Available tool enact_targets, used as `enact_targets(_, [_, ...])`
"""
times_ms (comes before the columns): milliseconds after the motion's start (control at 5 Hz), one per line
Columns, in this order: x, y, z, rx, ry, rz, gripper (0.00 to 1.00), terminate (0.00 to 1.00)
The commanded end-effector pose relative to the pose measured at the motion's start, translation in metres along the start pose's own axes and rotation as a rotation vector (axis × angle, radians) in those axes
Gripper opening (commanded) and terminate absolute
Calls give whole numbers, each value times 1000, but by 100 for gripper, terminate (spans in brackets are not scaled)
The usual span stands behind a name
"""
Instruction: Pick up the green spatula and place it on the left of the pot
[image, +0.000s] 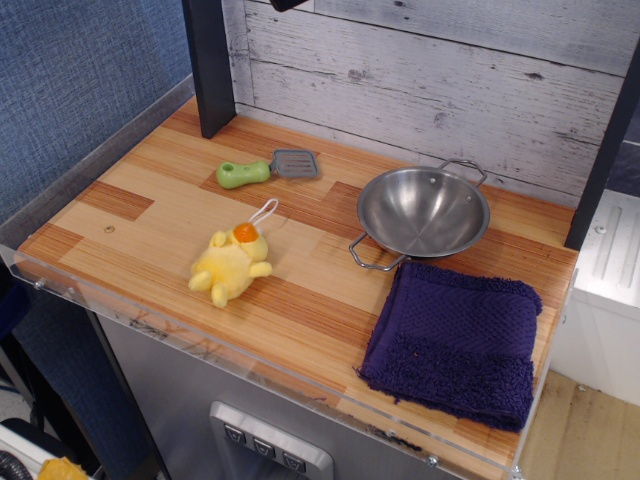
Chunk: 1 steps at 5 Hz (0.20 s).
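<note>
The green spatula (265, 169) lies flat on the wooden counter at the back left, its lime handle to the left and its grey slotted blade to the right. The pot (423, 211), a shiny steel pan with two wire loop handles, stands to the spatula's right, a short gap between them. Only a dark sliver of my gripper (286, 4) shows at the top edge, high above the spatula. Its jaws are out of frame, and nothing is seen held.
A yellow plush duck (232, 263) with a white loop lies in front of the spatula. A dark blue towel (456, 339) lies at the front right, just below the pot. A black post (207, 65) stands at the back left. A grey plank wall is behind.
</note>
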<state>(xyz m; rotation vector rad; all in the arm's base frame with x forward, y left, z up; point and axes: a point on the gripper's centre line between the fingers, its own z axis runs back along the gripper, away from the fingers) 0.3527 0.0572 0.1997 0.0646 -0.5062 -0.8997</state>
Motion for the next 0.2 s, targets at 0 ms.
enact_targets(0, [4, -10, 20, 57, -26, -21, 100, 100])
